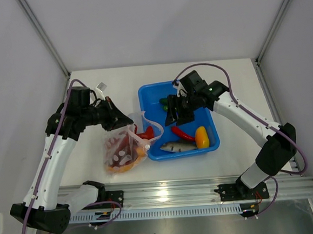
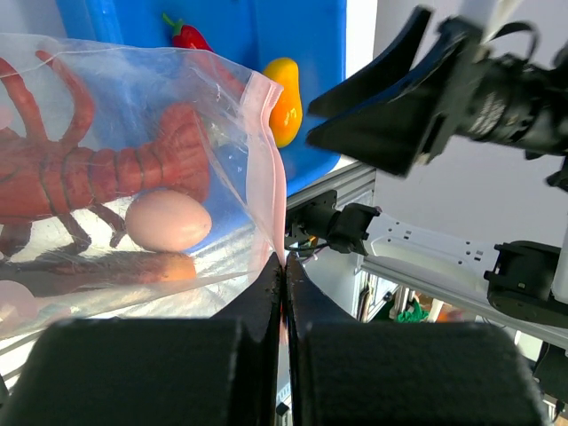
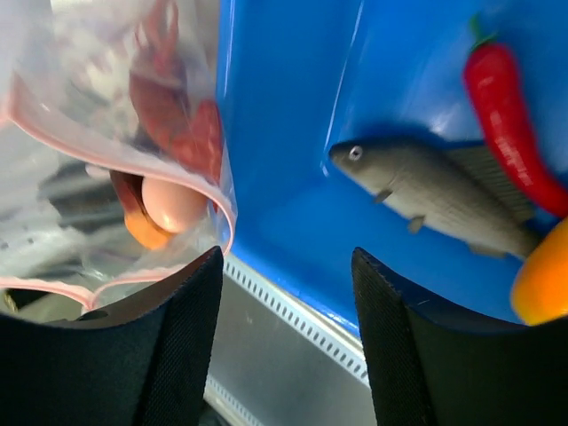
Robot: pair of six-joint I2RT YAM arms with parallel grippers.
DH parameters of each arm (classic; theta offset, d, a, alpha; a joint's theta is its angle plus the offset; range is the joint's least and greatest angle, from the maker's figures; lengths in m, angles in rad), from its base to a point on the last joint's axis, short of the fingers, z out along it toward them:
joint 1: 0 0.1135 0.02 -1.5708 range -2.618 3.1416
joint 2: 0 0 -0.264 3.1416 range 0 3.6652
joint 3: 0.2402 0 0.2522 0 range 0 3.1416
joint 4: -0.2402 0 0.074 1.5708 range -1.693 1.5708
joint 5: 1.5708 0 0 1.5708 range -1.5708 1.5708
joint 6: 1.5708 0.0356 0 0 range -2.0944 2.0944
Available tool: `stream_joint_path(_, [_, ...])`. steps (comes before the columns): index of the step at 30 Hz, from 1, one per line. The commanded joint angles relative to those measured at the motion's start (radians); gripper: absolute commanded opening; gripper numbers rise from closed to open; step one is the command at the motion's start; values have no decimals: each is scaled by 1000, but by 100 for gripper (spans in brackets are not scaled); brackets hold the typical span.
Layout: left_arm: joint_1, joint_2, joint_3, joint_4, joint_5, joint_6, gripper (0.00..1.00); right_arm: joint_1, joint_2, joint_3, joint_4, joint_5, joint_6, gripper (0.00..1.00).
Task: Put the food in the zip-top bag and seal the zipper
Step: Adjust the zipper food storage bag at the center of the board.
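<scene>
Bag side: left gripper (image 2: 284,266) is pinched tight on the pink-red zipper strip (image 2: 271,151) of the crinkly clear plastic zip-top bag (image 1: 121,152), holding the mouth up right beside the blue rectangular plastic tub (image 1: 146,93). A pale egg (image 2: 167,220) and a red lobster-shaped toy (image 2: 89,169) sit inside the bag. Right gripper (image 3: 286,266) hangs over the tub's near-left wall, jaws spread, nothing between them. The grey toy fish (image 3: 444,200) lies flat on the tub floor, ahead and right of those jaws in the wrist view, not in the gap. Its long axis runs diagonally, head toward the bag, tail toward the yellow toy pepper (image 3: 546,284), with the red toy chili (image 3: 510,115) just past it. Right arm is nearer and the only free one. Likely needs a shift left so the jaws close on the free rim of the bag's mouth. Bag mouth is on the jaws' left, so the reach should be short.
</scene>
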Motion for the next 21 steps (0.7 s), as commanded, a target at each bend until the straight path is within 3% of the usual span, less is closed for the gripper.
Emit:
stream_joint_path(1, [7,-20,27,25,19,-11,1,36,-14,-14,51,-75,4,61])
stream_joint_path(7, [7,-12,40,22,23,-11,1,103,46,23,77,-78,12,58])
stream_joint_path(16, [7,-11,63,7,23,-5,1,105,127,4,100,-93,18,44])
stream_joint_path(17, [7,-12,61,7,23,-5,1,105,132,9,101,-90,19,31])
stream_joint_path(21, [8,-15,55,1,13,3,1,112,132,98,91,-56,1,0])
